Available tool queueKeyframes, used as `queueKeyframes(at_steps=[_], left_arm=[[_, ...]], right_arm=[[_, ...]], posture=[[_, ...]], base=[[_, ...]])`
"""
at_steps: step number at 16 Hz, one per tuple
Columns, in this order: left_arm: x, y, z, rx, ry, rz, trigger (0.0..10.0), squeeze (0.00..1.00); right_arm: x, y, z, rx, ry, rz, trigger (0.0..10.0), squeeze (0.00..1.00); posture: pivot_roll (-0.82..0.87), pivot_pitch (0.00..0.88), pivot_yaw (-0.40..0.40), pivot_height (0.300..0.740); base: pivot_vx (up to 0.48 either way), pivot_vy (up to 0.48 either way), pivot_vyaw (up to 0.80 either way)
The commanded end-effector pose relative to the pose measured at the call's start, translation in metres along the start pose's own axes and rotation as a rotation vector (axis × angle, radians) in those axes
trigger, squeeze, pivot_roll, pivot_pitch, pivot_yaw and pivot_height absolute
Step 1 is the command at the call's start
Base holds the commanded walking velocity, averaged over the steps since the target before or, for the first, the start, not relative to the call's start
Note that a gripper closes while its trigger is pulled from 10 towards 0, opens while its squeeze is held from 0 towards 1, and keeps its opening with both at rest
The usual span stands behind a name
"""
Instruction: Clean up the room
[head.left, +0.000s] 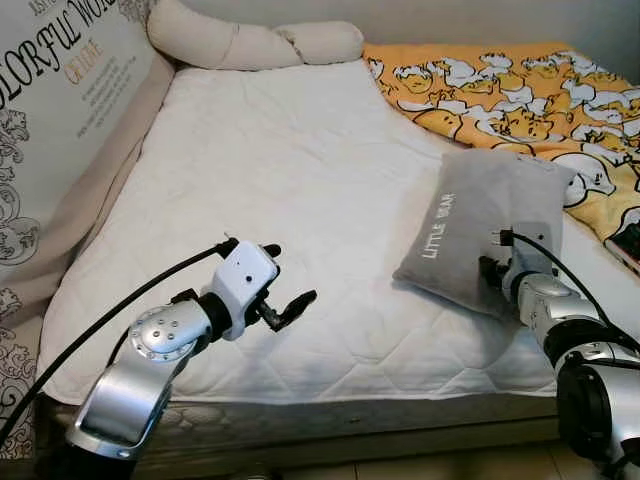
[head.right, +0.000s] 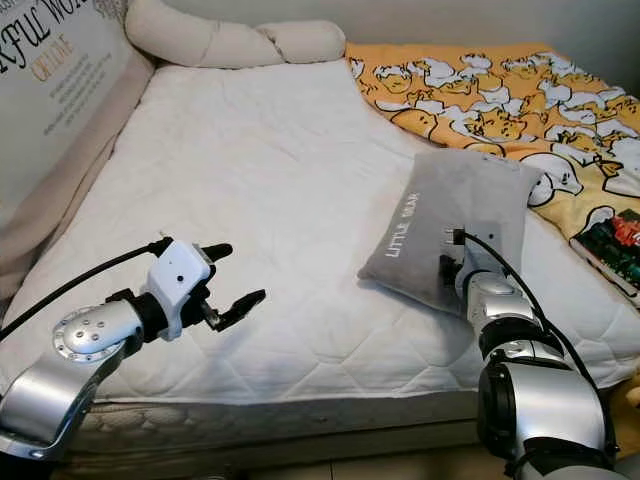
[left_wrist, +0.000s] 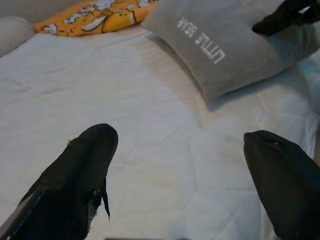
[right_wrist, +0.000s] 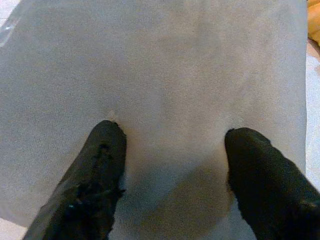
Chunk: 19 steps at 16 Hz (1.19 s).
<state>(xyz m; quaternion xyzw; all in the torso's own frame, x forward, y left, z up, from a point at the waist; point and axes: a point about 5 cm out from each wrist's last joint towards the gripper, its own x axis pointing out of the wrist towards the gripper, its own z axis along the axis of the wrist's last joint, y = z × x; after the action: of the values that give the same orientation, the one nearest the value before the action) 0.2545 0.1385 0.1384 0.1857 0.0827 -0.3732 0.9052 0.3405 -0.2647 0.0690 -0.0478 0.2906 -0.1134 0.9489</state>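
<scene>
Pillow (head.left: 487, 225), grey and lettered LITTLE BEAR, lies on the white mattress (head.left: 300, 180), touching the duck-print blanket (head.left: 520, 95) beyond it. We press our right gripper (right_wrist: 172, 150) into the pillow's near face, fingers spread, nothing clamped. Our left gripper (head.left: 285, 280) hovers wide open over bare mattress, well apart from the pillow.

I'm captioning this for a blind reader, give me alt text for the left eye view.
The right gripper presses open against a grey "LITTLE BEAR" pillow on a white mattress. The left gripper hovers open over the mattress; an orange duck-print blanket lies beyond.
</scene>
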Motion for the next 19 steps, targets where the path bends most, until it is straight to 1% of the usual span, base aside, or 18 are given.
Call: queueKeyframes(at_steps=[1,4,8,12,14,19], left_arm=[[-0.002,-0.002,0.002,0.004,0.001,-0.021,10.0,0.00],[-0.008,-0.005,0.001,0.012,0.024,-0.063,10.0,0.00],[-0.014,-0.005,0.000,0.015,0.047,-0.075,10.0,0.00],[-0.020,-0.005,-0.001,0.017,0.065,-0.084,10.0,0.00],[-0.022,-0.005,-0.001,0.019,0.076,-0.088,10.0,0.00],[-0.022,-0.005,-0.001,0.022,0.082,-0.097,10.0,0.00]], right_arm=[[0.000,-0.007,-0.004,0.012,0.020,-0.020,0.0,0.00],[-0.001,-0.013,-0.009,0.026,0.036,-0.045,0.0,0.00],[-0.002,-0.021,-0.017,0.043,0.054,-0.078,0.0,0.00],[-0.002,-0.022,-0.020,0.060,0.058,-0.084,0.0,0.00],[-0.003,-0.023,-0.024,0.083,0.062,-0.095,0.0,0.00],[-0.003,-0.025,-0.026,0.114,0.060,-0.103,0.0,0.00]], posture=[[0.16,0.071,0.018,0.740],[0.17,0.087,0.026,0.740],[0.19,0.105,0.039,0.740],[0.21,0.116,0.052,0.740],[0.22,0.118,0.058,0.740],[0.22,0.117,0.066,0.740]], base=[[0.000,0.000,0.00],[0.000,0.000,0.00],[0.000,0.000,0.00],[0.000,0.000,0.00],[0.000,0.000,0.00],[0.000,0.000,0.00]])
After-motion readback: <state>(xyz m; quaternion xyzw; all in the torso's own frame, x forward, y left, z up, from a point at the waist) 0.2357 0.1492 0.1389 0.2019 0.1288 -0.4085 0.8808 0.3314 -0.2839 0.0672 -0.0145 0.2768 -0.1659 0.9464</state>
